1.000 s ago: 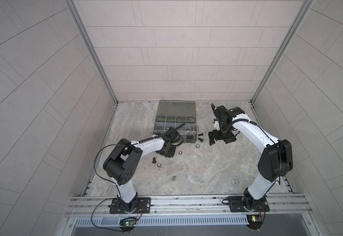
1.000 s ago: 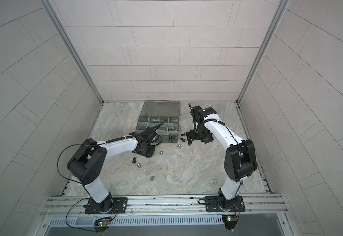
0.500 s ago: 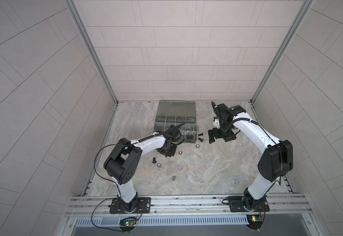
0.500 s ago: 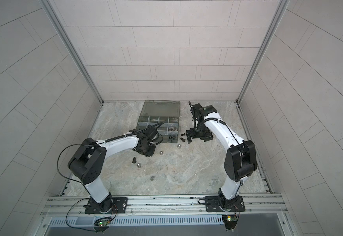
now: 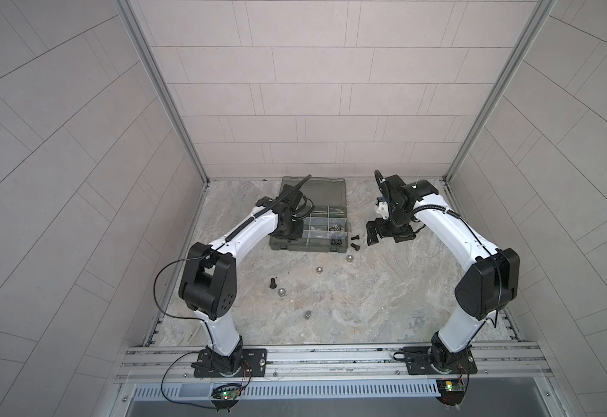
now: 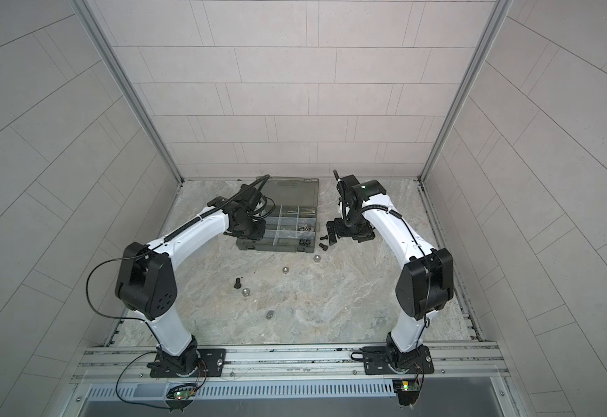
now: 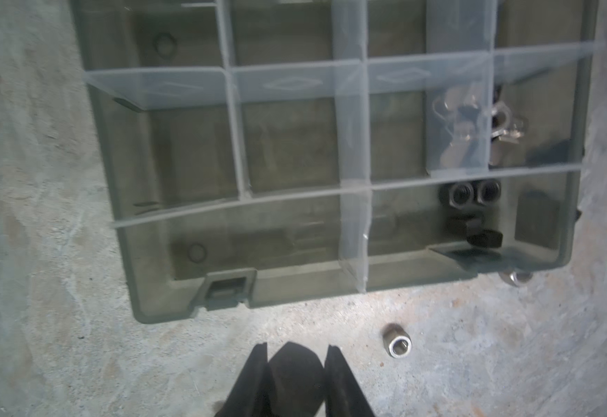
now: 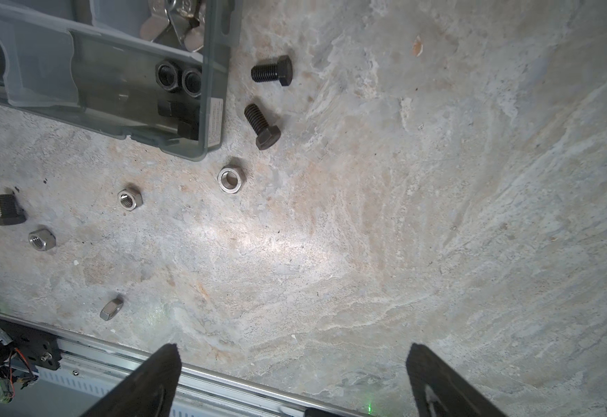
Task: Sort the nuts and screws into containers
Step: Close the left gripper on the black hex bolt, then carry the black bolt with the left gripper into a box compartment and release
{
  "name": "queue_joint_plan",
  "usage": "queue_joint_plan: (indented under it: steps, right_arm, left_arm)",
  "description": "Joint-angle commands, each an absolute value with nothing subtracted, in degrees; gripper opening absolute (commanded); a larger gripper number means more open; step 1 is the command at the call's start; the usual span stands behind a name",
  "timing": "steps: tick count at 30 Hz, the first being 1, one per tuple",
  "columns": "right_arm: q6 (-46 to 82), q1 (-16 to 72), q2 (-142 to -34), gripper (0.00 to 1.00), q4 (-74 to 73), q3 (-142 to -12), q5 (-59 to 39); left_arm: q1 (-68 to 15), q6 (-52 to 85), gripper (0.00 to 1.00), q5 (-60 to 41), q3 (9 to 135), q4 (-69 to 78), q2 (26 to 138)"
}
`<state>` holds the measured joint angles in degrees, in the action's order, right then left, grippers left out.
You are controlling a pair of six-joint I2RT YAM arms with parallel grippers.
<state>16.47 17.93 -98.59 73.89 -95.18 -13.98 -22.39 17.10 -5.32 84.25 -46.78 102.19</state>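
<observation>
The left hand [image 7: 296,348] pinches a black part [image 7: 295,375] at 7 o'clock of the case [image 5: 305,248], while the right hand [image 8: 293,348] hangs spread wide at its 3 o'clock.

You've got a pale marbled bench [image 5: 367,296], grey tiled walls [image 5: 331,108] on three sides, an aluminium rail [image 5: 331,357] along its near edge, and a slotted grille [image 5: 331,390] below that.

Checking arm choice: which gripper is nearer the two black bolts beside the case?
Right. Right gripper hangs beside the bolts; left gripper is at the case's opposite end.
</observation>
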Motion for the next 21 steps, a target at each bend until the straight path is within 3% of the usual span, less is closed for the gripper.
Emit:
queue_joint_plan:
  steps: [1,21]
  right_arm:
    - [15.8,17.6,-99.2,0.99,75.3,-96.0,-13.3]
    - [15.6,16.5,-100.8,0.99,76.4,-96.3,-11.5]
  left_arm:
    - [-21.1,16.9,0.27,-6.2,87.3,-49.9,105.5]
    - [-19.3,15.1,0.27,-7.1,88.9,-48.6,112.6]
